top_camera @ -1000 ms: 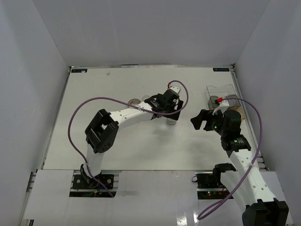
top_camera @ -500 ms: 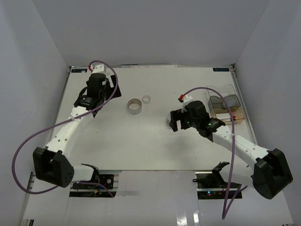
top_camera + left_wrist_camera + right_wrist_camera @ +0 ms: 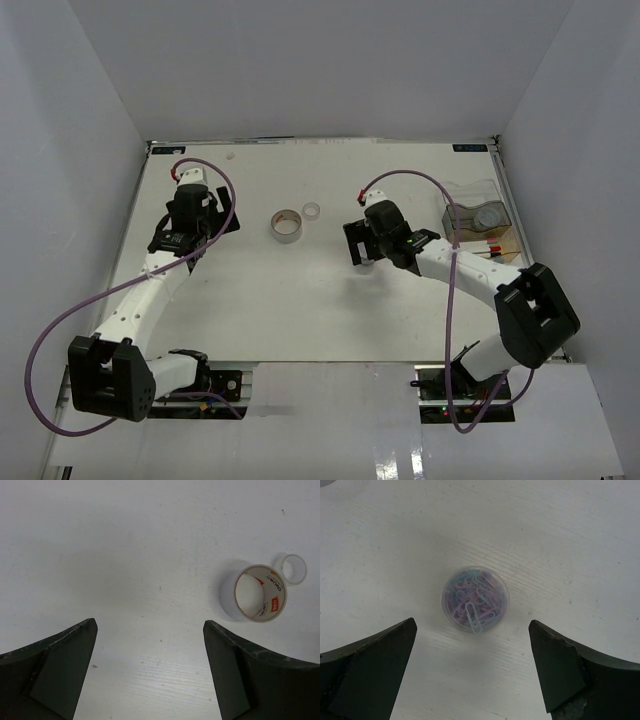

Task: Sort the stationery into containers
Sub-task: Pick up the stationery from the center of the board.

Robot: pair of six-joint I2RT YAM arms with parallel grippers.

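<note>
In the right wrist view a small round clear tub full of coloured paper clips stands on the white table. It lies just ahead of my open right gripper and touches neither finger. From above, that gripper covers the tub. A beige tape roll lies with a small clear ring close beside it. Both are ahead and to the right of my left gripper, which is open with nothing in it. The organiser stands at the right edge. It holds another round tub and some markers.
White walls close in the table on three sides. A purple cable loops off each arm. The organiser's tan tray section sits against the right wall.
My left arm has swung from the table's middle to the left side. The right arm has left the organiser and now hovers over the paper-clip tub.
</note>
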